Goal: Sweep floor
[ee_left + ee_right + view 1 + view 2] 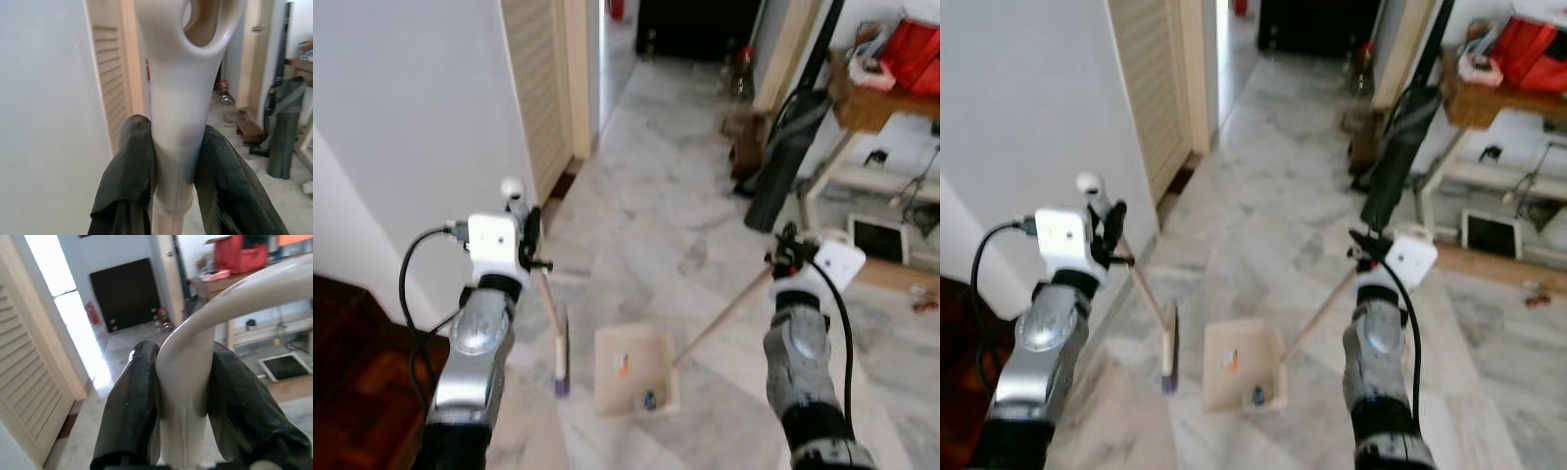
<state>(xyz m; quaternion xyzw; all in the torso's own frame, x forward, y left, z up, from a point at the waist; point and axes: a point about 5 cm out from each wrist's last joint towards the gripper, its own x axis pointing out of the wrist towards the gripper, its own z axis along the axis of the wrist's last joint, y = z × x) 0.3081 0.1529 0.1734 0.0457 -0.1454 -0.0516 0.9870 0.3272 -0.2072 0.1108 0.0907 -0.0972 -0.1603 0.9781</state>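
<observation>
My left gripper [530, 238] is shut on the white top of the broom handle [178, 122]. The wooden stick slants down to the broom head [561, 354], which rests on the marble floor just left of the dustpan. The cream dustpan [634, 371] lies on the floor between my arms, with an orange scrap [623, 366] and a small dark bit [649, 399] inside. Its long wooden handle [724, 315] rises to my right gripper [787, 253], which is shut on the handle's curved white grip [186, 377].
A white wall and a louvred door [541, 78] stand on the left, with dark wood flooring [352, 372] at the lower left. A grey folded object [785, 147] leans ahead on the right, beside a wooden table [876, 108] with red bags. A hallway opens ahead.
</observation>
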